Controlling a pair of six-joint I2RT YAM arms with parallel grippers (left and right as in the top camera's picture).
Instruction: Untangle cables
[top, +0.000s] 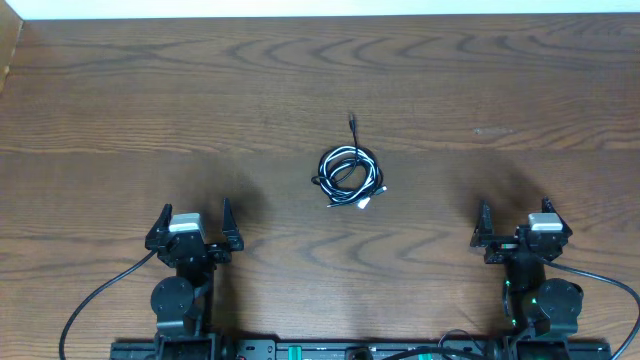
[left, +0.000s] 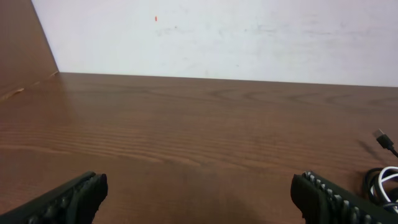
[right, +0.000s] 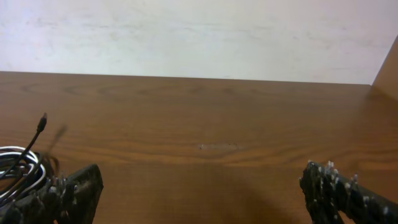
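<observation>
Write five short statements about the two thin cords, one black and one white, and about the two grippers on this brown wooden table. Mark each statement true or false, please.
1. The thin black cord and the thin white cord lie coiled together in one small bundle on the brown wooden table. True.
2. The left gripper is shut on the black cord. False: it is open, holds nothing and is apart from the cords.
3. A black plug end sticks out of the bundle, away from the arms. True.
4. The bundle lies to the right of the right gripper. False: it lies between the two grippers and farther out.
5. The right gripper is open. True.
</observation>
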